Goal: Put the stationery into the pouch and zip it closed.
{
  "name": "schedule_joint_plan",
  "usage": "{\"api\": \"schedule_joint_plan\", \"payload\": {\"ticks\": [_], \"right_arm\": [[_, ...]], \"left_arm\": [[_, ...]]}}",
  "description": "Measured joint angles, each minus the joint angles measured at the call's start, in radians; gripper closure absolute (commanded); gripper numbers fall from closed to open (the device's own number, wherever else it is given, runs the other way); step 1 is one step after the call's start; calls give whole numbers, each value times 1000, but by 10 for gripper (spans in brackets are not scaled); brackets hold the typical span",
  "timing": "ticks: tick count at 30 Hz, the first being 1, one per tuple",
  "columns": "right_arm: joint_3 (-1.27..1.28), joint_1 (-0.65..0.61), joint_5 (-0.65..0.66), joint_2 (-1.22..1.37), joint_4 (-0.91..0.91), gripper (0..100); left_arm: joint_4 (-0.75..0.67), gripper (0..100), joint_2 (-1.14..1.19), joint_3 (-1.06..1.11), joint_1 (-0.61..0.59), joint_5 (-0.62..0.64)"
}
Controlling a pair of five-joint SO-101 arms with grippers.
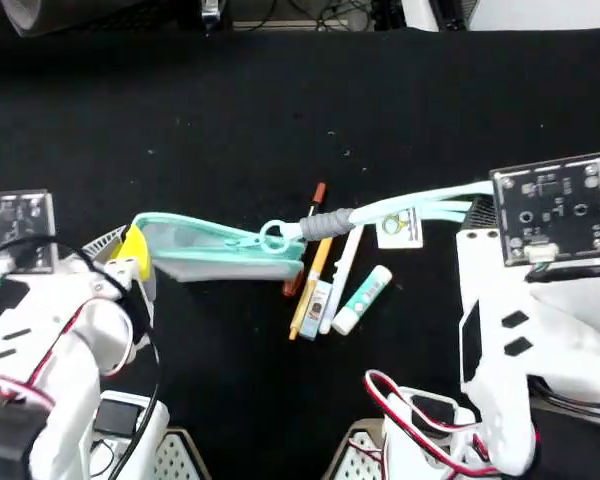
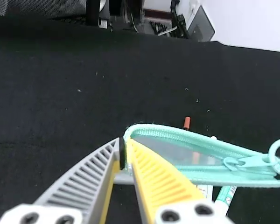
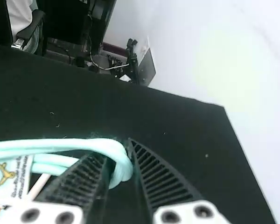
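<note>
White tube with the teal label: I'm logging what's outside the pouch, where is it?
High view: the white tube lies on the black table, right of the mint zip pouch, just beside a thin white pen.

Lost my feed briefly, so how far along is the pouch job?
Nothing looks packed: the pens and tube lie on the table beside the pouch. In hand: the left tool pinches the pouch's end, the right tool grips its strap. Left: loading all the stationery, then zipping.

Black worktop [image 1: 280,110] spread wide, tangled cables [image 1: 310,12] lay beyond its far edge, white wall [image 3: 214,42] stood behind
</note>
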Motion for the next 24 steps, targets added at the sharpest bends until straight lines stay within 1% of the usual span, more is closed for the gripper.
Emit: {"api": "schedule_joint_plan", "payload": {"ticks": [4,9,12,18,24], "right_arm": [[68,3,-8,0,-34,974],[153,3,-8,2,-52,851],[161,-18,-9,8,-35,855],[153,-98,-9,9,-2,861],[94,-265,-9,2,68,861]], "left_arm": [[-2,972,61,-12,0,0],[61,970,235,-114,-5,-5],[126,970,325,-206,-5,-6],[236,970,423,-330,-5,-80],[242,969,448,-331,-6,-133]]}}
